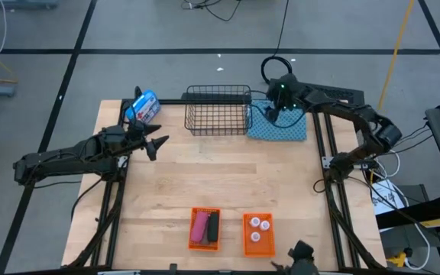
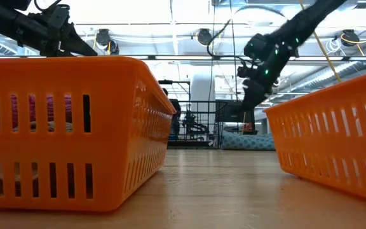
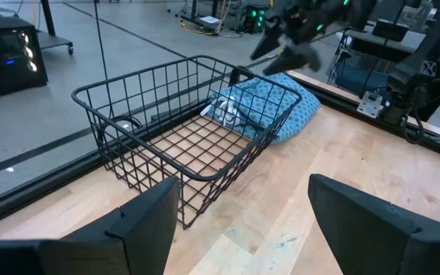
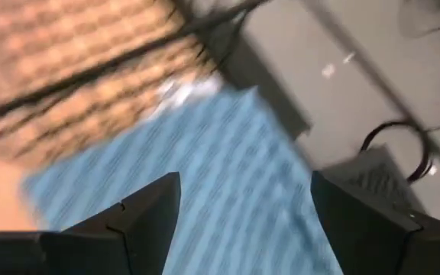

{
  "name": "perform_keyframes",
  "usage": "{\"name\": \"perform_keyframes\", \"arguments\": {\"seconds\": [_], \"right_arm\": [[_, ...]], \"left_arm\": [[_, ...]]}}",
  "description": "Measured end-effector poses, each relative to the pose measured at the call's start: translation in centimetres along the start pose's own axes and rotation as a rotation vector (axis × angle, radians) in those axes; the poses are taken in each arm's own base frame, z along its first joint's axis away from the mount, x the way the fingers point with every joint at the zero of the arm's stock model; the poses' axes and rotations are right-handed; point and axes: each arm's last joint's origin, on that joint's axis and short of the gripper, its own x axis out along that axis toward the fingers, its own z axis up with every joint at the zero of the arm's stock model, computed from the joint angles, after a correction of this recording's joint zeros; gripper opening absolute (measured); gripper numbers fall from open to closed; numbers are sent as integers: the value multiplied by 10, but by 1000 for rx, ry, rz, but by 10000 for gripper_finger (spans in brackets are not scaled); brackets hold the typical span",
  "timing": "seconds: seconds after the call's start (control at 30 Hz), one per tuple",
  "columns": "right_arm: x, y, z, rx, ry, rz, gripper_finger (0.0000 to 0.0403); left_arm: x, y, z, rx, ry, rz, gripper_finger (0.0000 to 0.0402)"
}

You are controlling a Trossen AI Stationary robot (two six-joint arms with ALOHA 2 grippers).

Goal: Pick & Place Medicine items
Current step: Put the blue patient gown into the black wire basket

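**Colours and patterns, placed from the wire basket**

Wire basket (image 1: 218,109): black grid. Cloth (image 1: 281,124) touching its right side: blue, fine lighter pattern. Package (image 1: 144,107) left of the basket: blue and white with a red patch. Table (image 1: 220,183): pale wood grain. Two trays well in front of the basket, both orange and slotted: left tray (image 1: 205,228) holds a pink piece (image 1: 198,228) beside a black piece (image 1: 213,226); right tray (image 1: 257,233) holds white round bottles (image 1: 259,225). Both arms: dark.

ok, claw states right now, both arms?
Left claw: open, empty, over the table left of the wire basket.
Right claw: open, empty, above the blue cloth.
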Motion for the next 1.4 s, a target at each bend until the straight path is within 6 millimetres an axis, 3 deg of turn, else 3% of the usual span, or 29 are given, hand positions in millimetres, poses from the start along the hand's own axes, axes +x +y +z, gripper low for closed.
{"name": "perform_keyframes", "arguments": {"seconds": [0.17, 0.33, 0.43, 0.63, 0.8, 1.07, 1.4], "right_arm": [[-17, 24, 1, -107, 218, 142, 281], [-12, 62, -16, -286, 294, 232, 281], [-6, 74, -30, -404, 318, 181, 281], [10, 75, -55, -422, 379, 109, 281], [18, 73, -55, -408, 357, 107, 281], [29, 55, -48, -334, 292, 50, 281], [73, 51, -82, -242, 465, 175, 281]], "left_arm": [[0, 0, 0, 6, 0, 0, 301], [0, 0, 0, 14, 0, 0, 301], [0, 0, 0, 25, 0, 0, 301], [0, 0, 0, 32, 0, 0, 301], [0, 0, 0, 32, 0, 0, 301], [0, 0, 0, 10, 0, -1, 301], [1, 0, 0, 7, 8, 1, 301]]}}
